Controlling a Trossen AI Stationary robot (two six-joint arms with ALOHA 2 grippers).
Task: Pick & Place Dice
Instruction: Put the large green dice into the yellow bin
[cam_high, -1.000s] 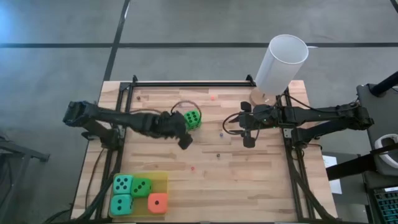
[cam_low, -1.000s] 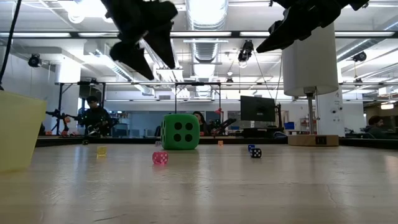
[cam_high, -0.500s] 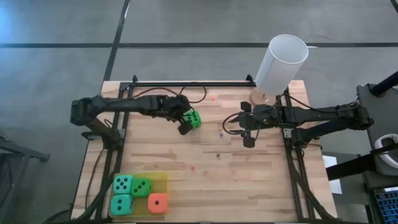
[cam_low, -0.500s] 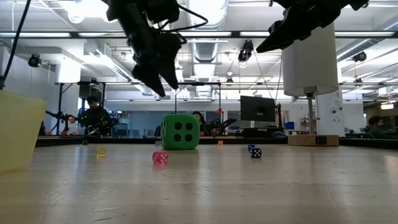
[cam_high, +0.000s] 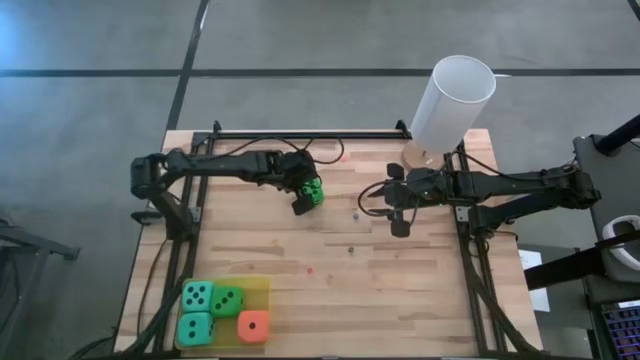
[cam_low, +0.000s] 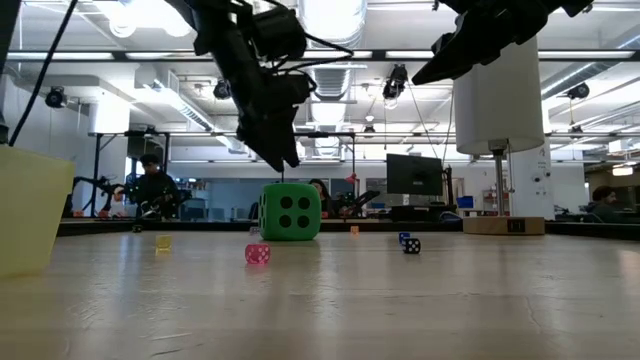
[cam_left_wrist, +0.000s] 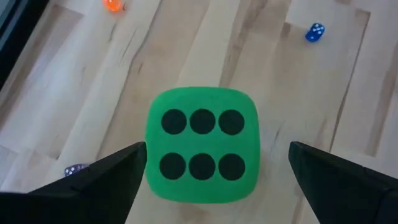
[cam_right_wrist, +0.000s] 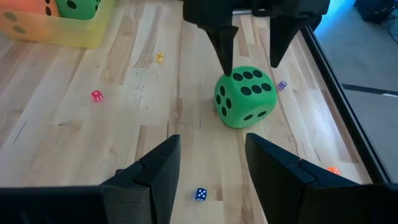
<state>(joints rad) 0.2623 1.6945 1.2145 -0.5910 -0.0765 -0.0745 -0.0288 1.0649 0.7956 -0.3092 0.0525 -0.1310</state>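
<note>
A green die (cam_left_wrist: 202, 144), six pips up, rests on the wood table (cam_high: 400, 280) left of its middle. My left gripper (cam_right_wrist: 252, 56) hangs open just above this die (cam_low: 291, 212), one finger toward either side of it, and touches nothing. My right gripper (cam_right_wrist: 211, 152) waits open to the right of the die, higher up. Two teal dice (cam_high: 197, 295) (cam_high: 195, 327), a green die (cam_high: 228, 299) and an orange-red die (cam_high: 254, 325) lie in a yellow tray (cam_high: 262, 290) at the near left corner.
A tall white cylinder (cam_high: 453, 100) stands at the far right corner. Several tiny dice lie scattered on the table, among them a pink one (cam_low: 257, 254), a yellow one (cam_low: 163, 242) and a blue one (cam_left_wrist: 314, 32). A black rail (cam_high: 310, 134) runs along the far edge.
My left gripper has swung toward the table's far edge, sunk and rolled about its own line. It now stands over the green die, fingers still open. The die has stayed where it was.
</note>
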